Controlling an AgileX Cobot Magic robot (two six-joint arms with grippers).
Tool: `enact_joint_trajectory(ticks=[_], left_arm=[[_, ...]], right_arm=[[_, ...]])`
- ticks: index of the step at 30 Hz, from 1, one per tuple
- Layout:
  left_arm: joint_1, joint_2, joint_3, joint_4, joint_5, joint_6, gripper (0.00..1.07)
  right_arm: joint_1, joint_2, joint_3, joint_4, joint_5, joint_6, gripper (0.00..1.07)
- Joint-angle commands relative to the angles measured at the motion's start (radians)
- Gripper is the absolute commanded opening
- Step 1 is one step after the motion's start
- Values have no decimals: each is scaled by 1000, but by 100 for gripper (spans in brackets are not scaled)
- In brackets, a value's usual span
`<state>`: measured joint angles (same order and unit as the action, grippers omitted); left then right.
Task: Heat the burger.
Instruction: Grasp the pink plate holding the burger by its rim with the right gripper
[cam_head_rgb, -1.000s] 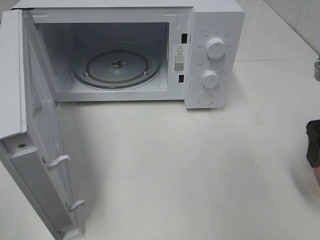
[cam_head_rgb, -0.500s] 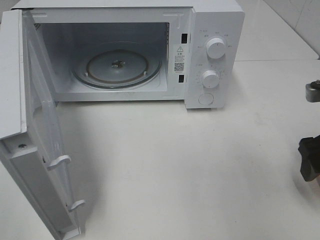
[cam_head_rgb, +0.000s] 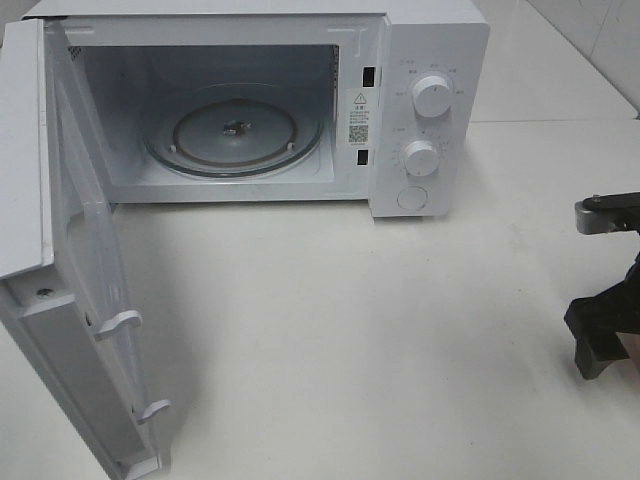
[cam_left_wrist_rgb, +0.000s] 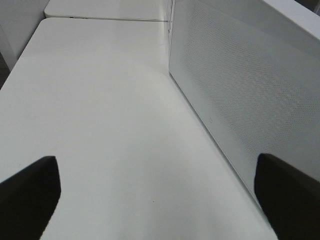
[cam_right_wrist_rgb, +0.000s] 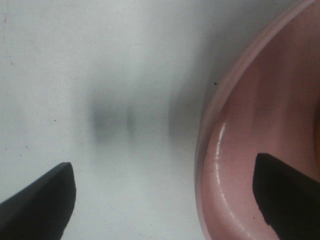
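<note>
The burger is out of view except for its edge at the right of the right wrist view. In the right wrist view my right gripper (cam_right_wrist_rgb: 165, 175) is open and straddles the rim of a pink plate (cam_right_wrist_rgb: 250, 125), one dark finger (cam_right_wrist_rgb: 285, 195) over the plate's inside and the other finger (cam_right_wrist_rgb: 40, 200) over the bare table. In the exterior high view this gripper (cam_head_rgb: 605, 335) shows at the far right edge. In the left wrist view my left gripper (cam_left_wrist_rgb: 157, 175) is open, empty and well above the table, beside the outer face of the microwave door (cam_left_wrist_rgb: 240, 90).
A white microwave (cam_head_rgb: 430, 60) stands at the back of the white table (cam_head_rgb: 380, 330), its door (cam_head_rgb: 25, 150) swung wide open toward the front left. Inside lies a bare glass turntable (cam_head_rgb: 235, 130). Two knobs and a button sit on its right panel.
In the exterior high view my right gripper has come further into the picture from the right edge, moving left. The microwave and its door have not moved.
</note>
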<state>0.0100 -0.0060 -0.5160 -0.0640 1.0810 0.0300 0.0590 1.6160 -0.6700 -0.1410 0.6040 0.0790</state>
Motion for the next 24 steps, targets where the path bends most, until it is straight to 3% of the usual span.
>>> enact_joint_trajectory(ticks=[1,24], left_arm=[[-5,-17,-1,-4,-11,-2,98],[-5,-17,-1,-4,-11,-2,98]], right_arm=[[-20,20,6,-8,-19,3,91],[-48,100,24,-13,-133,2,85]])
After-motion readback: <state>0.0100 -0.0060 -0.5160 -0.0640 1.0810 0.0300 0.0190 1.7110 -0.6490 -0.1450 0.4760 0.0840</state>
